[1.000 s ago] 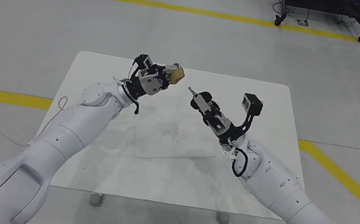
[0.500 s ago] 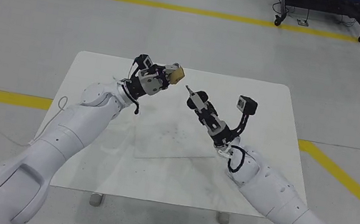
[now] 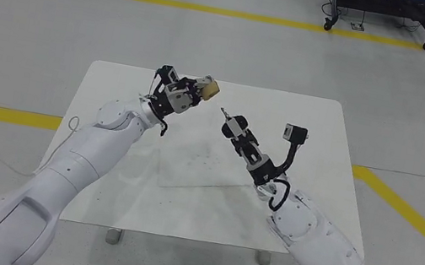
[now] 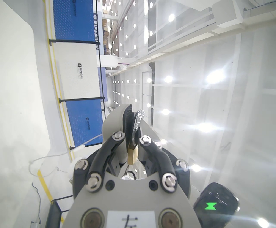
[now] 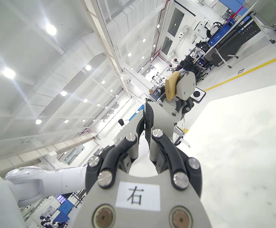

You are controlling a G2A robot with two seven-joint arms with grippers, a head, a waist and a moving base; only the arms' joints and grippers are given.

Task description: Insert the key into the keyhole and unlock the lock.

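My left gripper (image 3: 200,89) is held above the table's far middle, shut on a brass padlock (image 3: 211,88). In the left wrist view the padlock's brass body (image 4: 132,155) and silver shackle (image 4: 138,117) sit between the fingers of the left gripper (image 4: 134,124). My right gripper (image 3: 232,125) hovers a short way to the right of the padlock, shut on a small key (image 3: 223,113) whose tip points at the lock with a small gap left. From the right wrist camera the right gripper (image 5: 148,113) is shut, only the key's tip (image 5: 147,100) shows, and the padlock (image 5: 171,86) is just beyond it.
Both arms hang over a white table (image 3: 318,117). A thin clear sheet (image 3: 197,168) lies flat on its middle. Yellow floor lines run behind and beside the table, and carts stand far back on the floor.
The right arm has swung its forearm and wrist inward and a little toward the table's front, keeping the key near the padlock. The left arm and padlock have barely shifted.
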